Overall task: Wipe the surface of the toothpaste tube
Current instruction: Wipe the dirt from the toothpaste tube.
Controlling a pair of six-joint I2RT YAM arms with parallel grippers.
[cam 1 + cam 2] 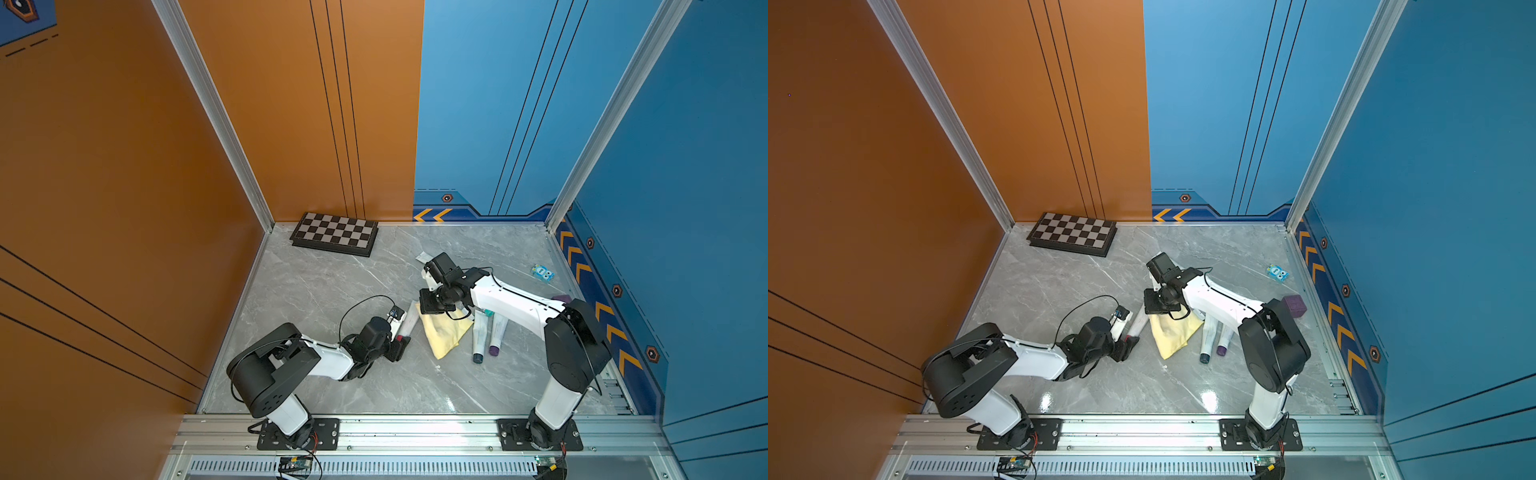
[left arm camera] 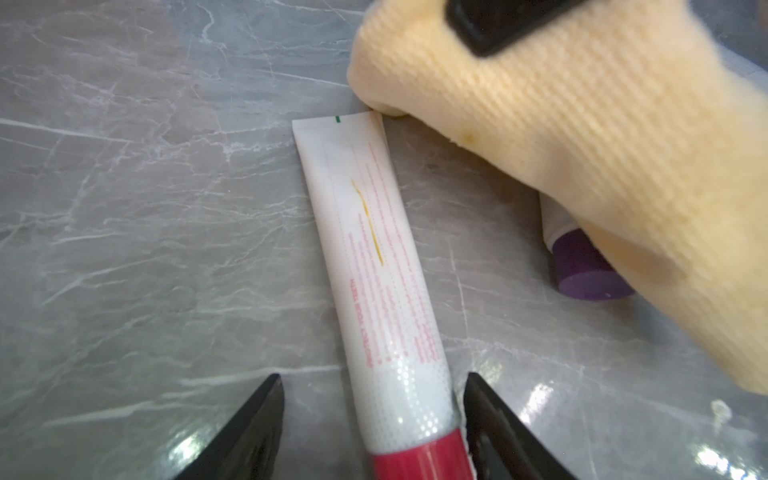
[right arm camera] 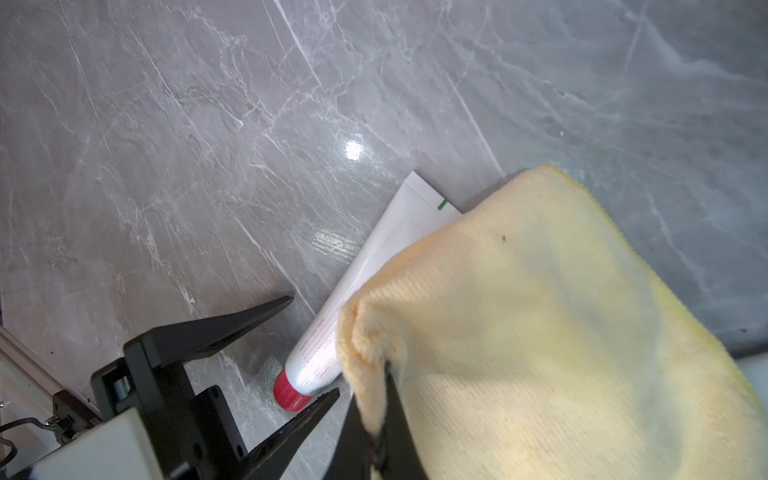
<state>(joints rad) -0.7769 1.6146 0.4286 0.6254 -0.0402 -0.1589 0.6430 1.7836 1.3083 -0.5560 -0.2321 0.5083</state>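
An orange wall fills the left side and half the back. A blue wall takes the rest of the back and the right side. Both carry thin dark lines. Aluminium posts stand in the far corners. Orange chevrons mark the blue skirting. The grey marble top shows bright glare near the front rail.

White toothpaste tube, red cap, pink print, thin yellow streak, lying flat, cap end between parted jaws of left gripper, crimped end just beside yellow cloth
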